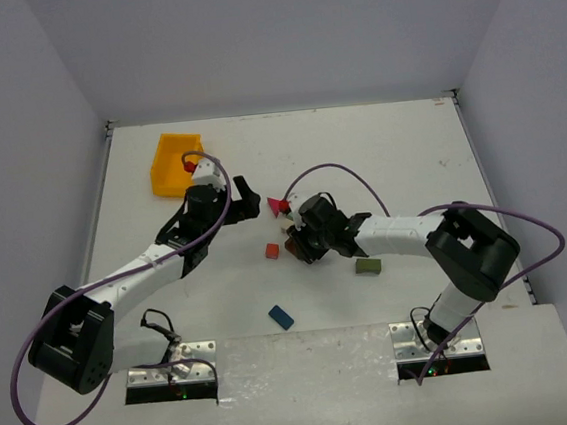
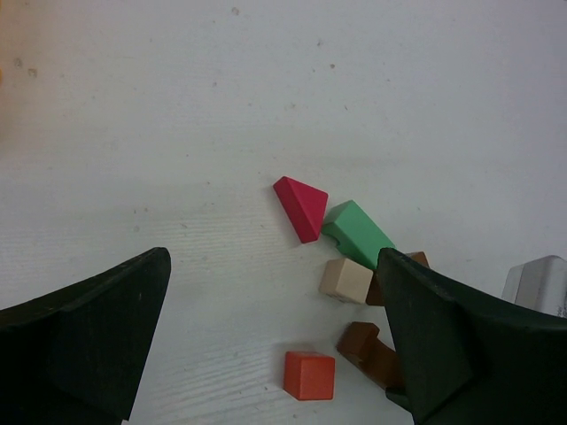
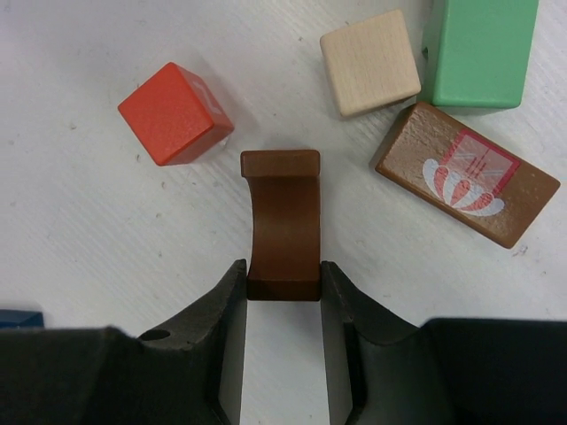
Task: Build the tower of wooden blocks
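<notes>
Small blue wooden block [image 1: 281, 317] lies nearest the arm bases, with an olive wooden brick [image 1: 369, 265] farther right. Mid-table, the right gripper [image 3: 283, 276] is closed on one end of a brown arched wooden block [image 3: 283, 208]. A red wooden cube [image 3: 175, 112] lies just left of it. Cream cube [image 3: 369, 62], green brick [image 3: 478, 49] and printed brown brick [image 3: 465, 173] cluster alongside, unstacked. A magenta triangular prism [image 2: 301, 205] lies beyond. The left gripper [image 2: 273, 261] is spread wide and empty. A yellow-orange plastic bin [image 1: 171, 168] sits far left.
</notes>
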